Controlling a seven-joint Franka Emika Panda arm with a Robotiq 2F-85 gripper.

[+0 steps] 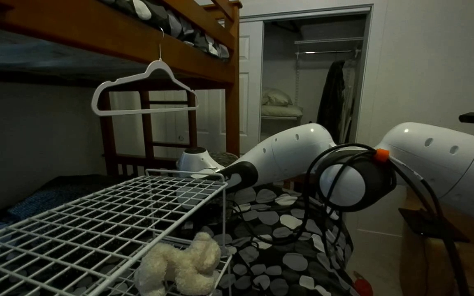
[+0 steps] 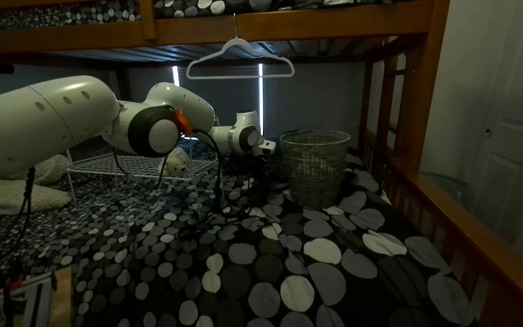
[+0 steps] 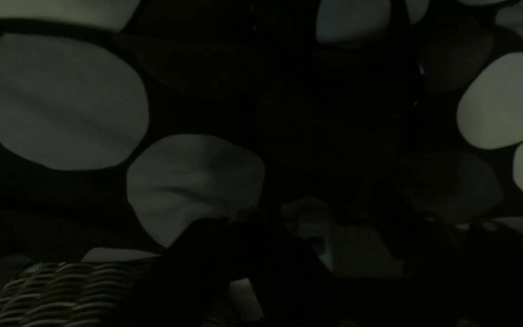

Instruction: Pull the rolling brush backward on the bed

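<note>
bed [image 2: 261, 263]: below tool [image 3: 249, 219]; contact: too dark to tell; basket [image 2: 313, 170]: beside

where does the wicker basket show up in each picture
In an exterior view: wicker basket near centre, partly hidden behind the robot arm.
In an exterior view: wicker basket right of centre, upright.
Wrist view: wicker basket at bottom left, cut off by the edge.
Shared landmark: spotted bed cover, in all three.
</note>
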